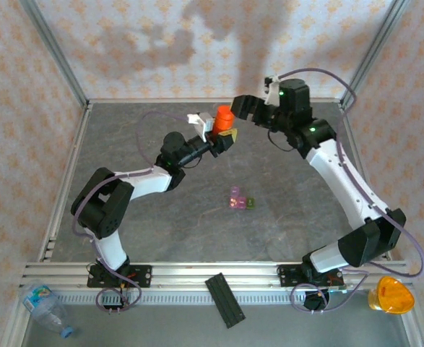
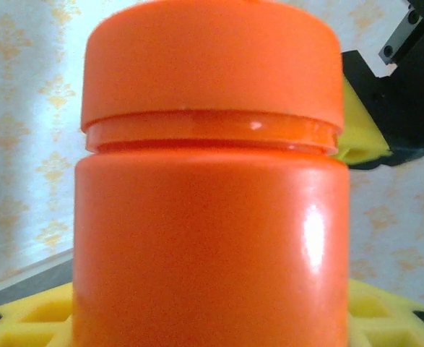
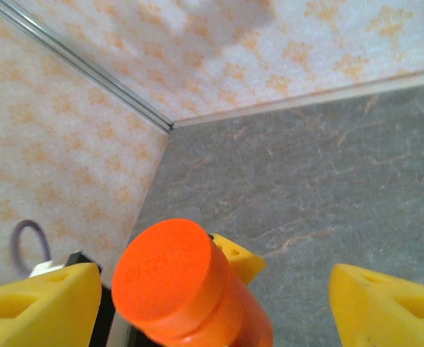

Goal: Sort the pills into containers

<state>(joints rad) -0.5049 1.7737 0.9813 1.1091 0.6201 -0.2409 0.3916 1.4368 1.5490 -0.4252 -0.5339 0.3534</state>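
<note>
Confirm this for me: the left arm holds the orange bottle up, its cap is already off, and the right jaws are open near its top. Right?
Not the cap: the cap is on the orange bottle, closed, as the left wrist view shows. The rest holds: the left arm holds the bottle up and the right jaws stand open near its top.

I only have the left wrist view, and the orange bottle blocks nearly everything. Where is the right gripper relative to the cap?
Observer: The right gripper is open. Its yellow fingers flank the cap with a gap on each side.
Operator: Where are the containers?
Observer: The containers sit mid-table, nearer the arm bases than the orange bottle and apart from both grippers.
Operator: Where am I holding the bottle?
Observer: The left gripper holds it near the far edge of the table, about midway across.
</note>
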